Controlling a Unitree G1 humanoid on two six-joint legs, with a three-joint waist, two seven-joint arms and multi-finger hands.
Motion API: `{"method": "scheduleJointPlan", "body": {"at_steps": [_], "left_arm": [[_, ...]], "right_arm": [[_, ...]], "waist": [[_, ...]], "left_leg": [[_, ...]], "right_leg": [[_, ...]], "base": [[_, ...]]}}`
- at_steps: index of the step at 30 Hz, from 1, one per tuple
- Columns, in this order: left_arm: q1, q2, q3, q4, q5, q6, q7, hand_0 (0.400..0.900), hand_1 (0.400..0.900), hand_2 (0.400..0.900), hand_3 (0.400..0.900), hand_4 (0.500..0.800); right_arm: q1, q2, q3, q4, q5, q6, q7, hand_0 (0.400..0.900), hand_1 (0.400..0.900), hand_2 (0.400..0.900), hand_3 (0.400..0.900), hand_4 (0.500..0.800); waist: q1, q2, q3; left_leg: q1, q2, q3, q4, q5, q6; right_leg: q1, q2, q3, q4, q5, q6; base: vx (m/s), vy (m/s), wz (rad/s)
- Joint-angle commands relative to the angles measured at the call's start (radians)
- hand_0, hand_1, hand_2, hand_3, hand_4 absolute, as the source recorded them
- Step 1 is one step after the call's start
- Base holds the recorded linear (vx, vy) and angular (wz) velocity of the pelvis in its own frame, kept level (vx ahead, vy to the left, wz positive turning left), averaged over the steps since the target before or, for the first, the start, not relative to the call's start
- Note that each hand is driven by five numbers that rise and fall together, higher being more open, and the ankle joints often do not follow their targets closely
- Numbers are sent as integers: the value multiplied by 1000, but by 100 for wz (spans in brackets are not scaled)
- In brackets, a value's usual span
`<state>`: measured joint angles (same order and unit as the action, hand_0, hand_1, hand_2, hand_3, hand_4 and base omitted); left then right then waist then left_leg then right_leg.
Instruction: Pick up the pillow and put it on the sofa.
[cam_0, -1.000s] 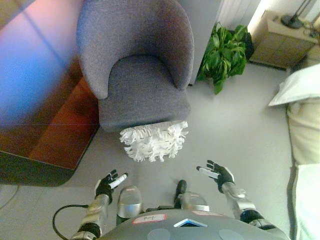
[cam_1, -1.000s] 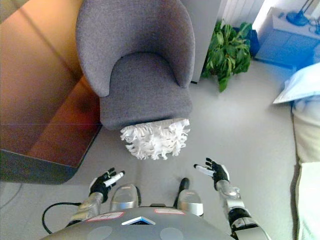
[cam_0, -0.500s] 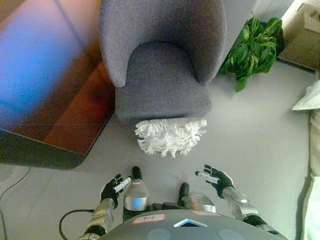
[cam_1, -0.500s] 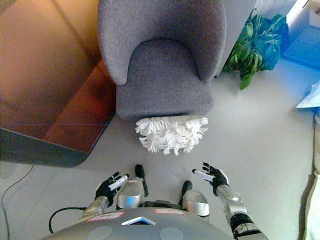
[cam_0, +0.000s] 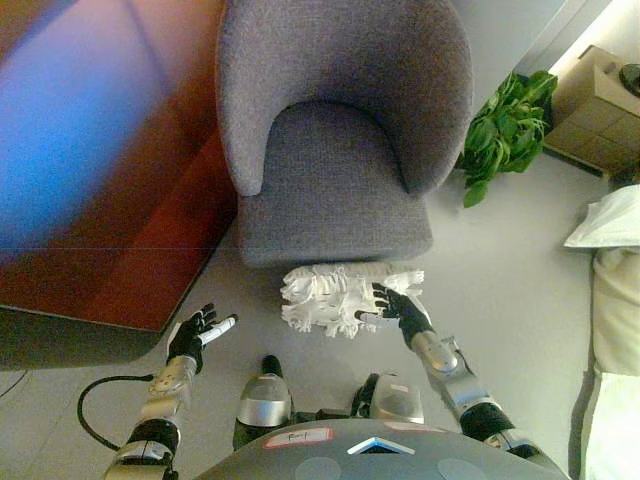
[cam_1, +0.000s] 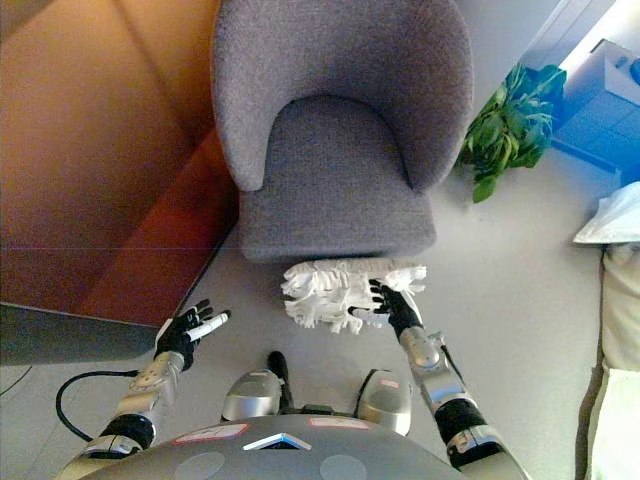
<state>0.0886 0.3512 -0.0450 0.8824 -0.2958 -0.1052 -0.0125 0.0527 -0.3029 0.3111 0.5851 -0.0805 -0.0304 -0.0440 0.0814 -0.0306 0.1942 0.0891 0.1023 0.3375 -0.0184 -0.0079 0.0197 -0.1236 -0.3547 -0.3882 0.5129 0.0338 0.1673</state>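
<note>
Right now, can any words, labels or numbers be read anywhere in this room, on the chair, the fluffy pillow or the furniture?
None can be read.
The grey armchair, the white fringed pillow, the potted plant and the cabinet in the corner carry no visible print.
Neither the left hand nor the right hand shows lettering.

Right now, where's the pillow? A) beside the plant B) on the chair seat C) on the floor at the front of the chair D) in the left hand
C: the pillow lies on the floor against the front edge of the chair, with the open right hand at its right side and the left hand well clear of it.
</note>
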Motion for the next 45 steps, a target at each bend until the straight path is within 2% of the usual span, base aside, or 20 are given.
{"method": "scheduleJointPlan", "body": {"at_steps": [1,2,3,4,6,7,10,13,15,18,21,26,28,34,39,40,45], "left_arm": [[25,53,0,-84,21,4,-22,900,900,900,900,800],[22,55,-1,-84,17,7,-21,900,900,900,900,800],[17,61,-3,-79,16,12,-26,900,900,900,900,800],[19,66,-4,-75,22,8,-27,900,900,900,900,800],[26,76,-13,-76,45,7,-32,900,900,900,900,800],[34,73,-20,-82,60,3,-35,900,900,900,900,800],[65,62,-33,-129,93,-13,-64,900,900,900,900,800],[91,66,-45,-200,86,-12,-89,900,900,900,900,800],[101,80,-52,-264,36,-6,-98,900,900,900,900,800],[72,104,-70,-305,-31,-39,-85,900,900,900,900,800],[19,134,-91,-329,-135,-79,-25,900,900,900,900,800],[-36,147,-105,-349,-210,-107,29,900,900,900,900,800],[-57,144,-105,-350,-246,-128,58,900,900,900,900,800],[-100,133,-79,-343,-360,-137,109,900,900,900,900,800],[-92,119,-49,-328,-409,-159,108,900,900,900,900,800],[-89,119,-45,-326,-417,-160,107,900,900,900,900,800],[-69,113,-32,-333,-439,-170,98,900,900,900,900,800]], "right_arm": [[-9,-89,2,-66,-152,4,-58,900,900,900,900,800],[-12,-94,7,-67,-164,11,-59,900,900,900,900,800],[-20,-110,24,-77,-197,33,-65,900,900,900,900,800],[-26,-124,35,-92,-204,46,-66,900,900,900,900,800],[-35,-144,45,-110,-234,70,-63,900,900,900,900,800],[-42,-151,44,-112,-261,87,-58,900,900,900,900,800],[-57,-185,35,-123,-327,96,-38,900,900,900,900,800],[-65,-227,22,-157,-423,81,-29,900,900,900,900,800],[-86,-262,21,-185,-448,70,-59,900,900,900,900,800],[-160,-300,31,-191,-449,31,-116,900,900,900,900,800],[-276,-354,46,-196,-417,-2,-154,900,900,900,900,800],[-424,-398,82,-199,-393,-3,-157,900,900,900,900,800],[-487,-409,97,-192,-380,0,-153,900,900,900,900,800],[-614,-444,128,-146,-358,-14,-154,900,900,900,900,800],[-675,-480,146,-135,-345,-7,-176,900,900,900,900,800],[-682,-485,148,-134,-345,-2,-183,900,900,900,900,800],[-749,-509,171,-97,-317,18,-207,900,900,900,900,800]], "waist": [[1,-17,-19],[-1,-21,-18],[-9,-29,-14],[-17,-31,-12],[-18,-32,-19],[-15,-33,-19],[-3,-42,-25],[4,-39,-17],[10,-27,11],[9,-6,69],[7,14,151],[16,27,220],[21,33,242],[33,61,280],[38,84,293],[40,90,298],[54,109,315]], "left_leg": [[-53,-4,-73,31,-43,-50],[-55,2,-74,34,-41,-56],[-62,22,-72,46,-34,-71],[-62,42,-83,48,-34,-82],[-63,83,-101,55,-30,-105],[-75,109,-91,72,-3,-114],[-99,161,-96,127,17,-144],[-124,194,-113,187,8,-160],[-169,214,-150,260,-18,-168],[-274,222,-203,339,-38,-173],[-411,222,-251,433,-64,-175],[-596,206,-283,546,-95,-173],[-656,201,-281,573,-103,-169],[-806,208,-263,698,-141,-160],[-923,225,-256,808,-170,-155],[-932,228,-256,847,-205,-161],[-1028,221,-255,974,-247,-149]], "right_leg": [[26,-93,39,-177,162,77],[24,-101,42,-218,180,80],[26,-114,48,-328,232,86],[25,-112,80,-355,250,92],[61,-83,85,-389,191,93],[86,-69,66,-399,159,81],[138,-37,37,-444,103,72],[150,-20,31,-445,72,66],[124,-15,39,-406,38,56],[17,-29,64,-341,13,45],[-142,-66,100,-241,-1,35],[-344,-112,142,-87,-35,26],[-426,-130,160,-14,-50,28],[-595,-150,182,182,-114,15],[-713,-157,197,337,-175,-10],[-722,-160,202,385,-216,-4],[-822,-173,208,530,-273,-26]], "base": [[172,-371,46],[160,-430,65],[145,-367,69],[201,-407,79],[228,-279,60],[180,-219,44],[156,-188,29],[112,-110,19],[-12,-52,24],[-212,1,26],[-365,33,23],[-246,34,21],[-194,48,15],[-140,45,17],[-40,29,15],[41,31,13],[-2,27,16]]}}
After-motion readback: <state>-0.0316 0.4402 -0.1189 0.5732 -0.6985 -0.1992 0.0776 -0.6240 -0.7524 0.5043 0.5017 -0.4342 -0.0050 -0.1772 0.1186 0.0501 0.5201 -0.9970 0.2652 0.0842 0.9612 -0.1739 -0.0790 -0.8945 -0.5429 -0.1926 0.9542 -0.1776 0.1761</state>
